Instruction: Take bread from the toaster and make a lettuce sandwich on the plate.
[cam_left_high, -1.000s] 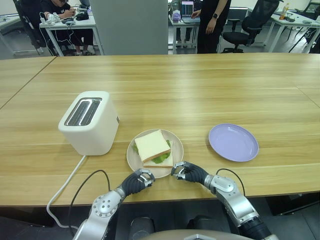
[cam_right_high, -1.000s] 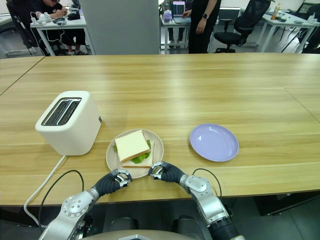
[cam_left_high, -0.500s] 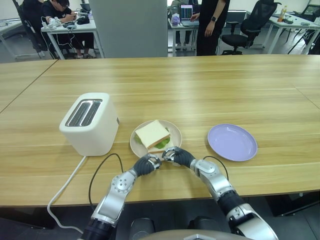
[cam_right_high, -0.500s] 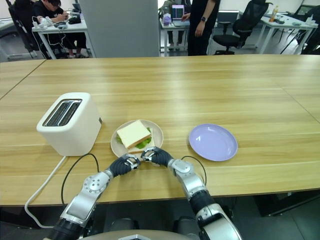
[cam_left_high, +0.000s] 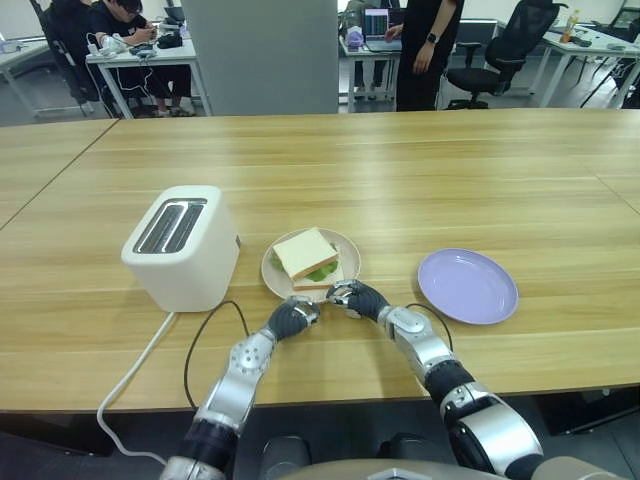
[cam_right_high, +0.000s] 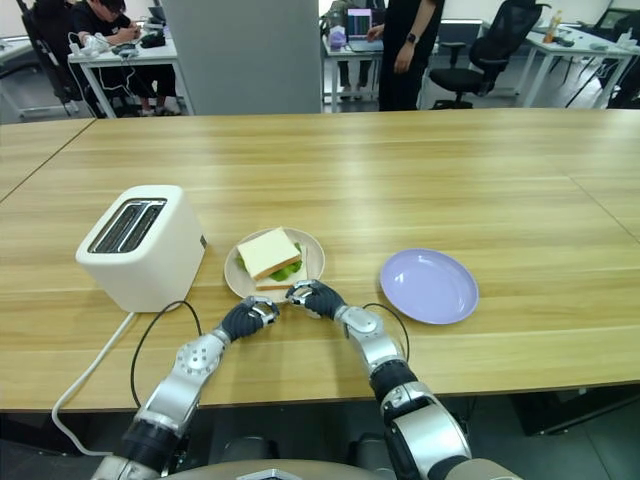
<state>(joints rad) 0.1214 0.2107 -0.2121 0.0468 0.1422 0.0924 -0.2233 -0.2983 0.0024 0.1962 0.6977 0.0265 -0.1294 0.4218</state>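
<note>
Toaster (cam_left_high: 180, 245) one, sandwich (cam_left_high: 308, 255) one, plates (cam_left_high: 467, 285) two

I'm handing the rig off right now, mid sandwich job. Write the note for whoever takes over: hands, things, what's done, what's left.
Left hand: fingers curled, holding nothing, at the near rim of the round beige plate.
Right hand: also curled and holding nothing, at that rim beside the left hand.
White toaster: left of the beige plate, no bread standing out of its slots.
Lettuce sandwich: stacked on the beige plate, top slice skewed.
Round purple plate: right of the beige one.
Done: bread out, sandwich built.
Left: probably just drawing both hands back, and perhaps squaring the top slice.
</note>
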